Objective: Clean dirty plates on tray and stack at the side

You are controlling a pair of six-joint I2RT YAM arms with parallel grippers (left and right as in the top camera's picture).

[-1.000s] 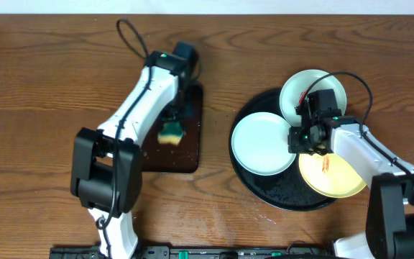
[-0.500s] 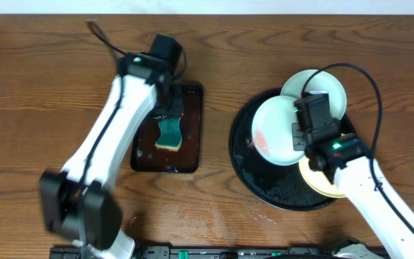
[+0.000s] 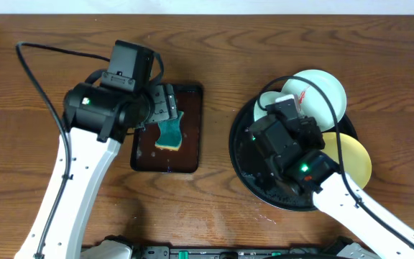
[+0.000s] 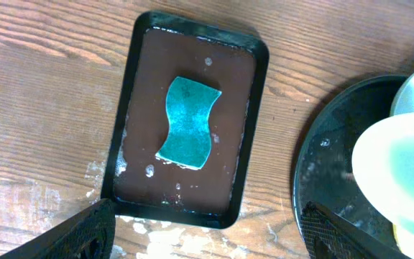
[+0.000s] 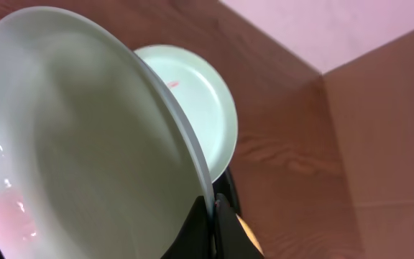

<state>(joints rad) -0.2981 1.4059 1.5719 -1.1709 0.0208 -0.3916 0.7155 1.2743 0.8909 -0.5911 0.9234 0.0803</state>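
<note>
My right gripper is shut on the rim of a pale mint plate, holding it tilted above the black tray. A pink smear shows low on its face. In the overhead view only a crescent of this plate shows past the arm. A second mint plate with a red smear lies at the tray's far edge. The yellow plate lies at its right. My left gripper hangs open and high above the table, with nothing between its fingers.
A teal sponge lies flat in the wet rectangular brown tray, left of the black tray. Bare wooden table surrounds both trays. The right arm's body covers the middle of the black tray in the overhead view.
My left gripper opened, left the sponge in the brown tray and rose. My right gripper lifted the mint plate off the black tray and tipped it on edge.
</note>
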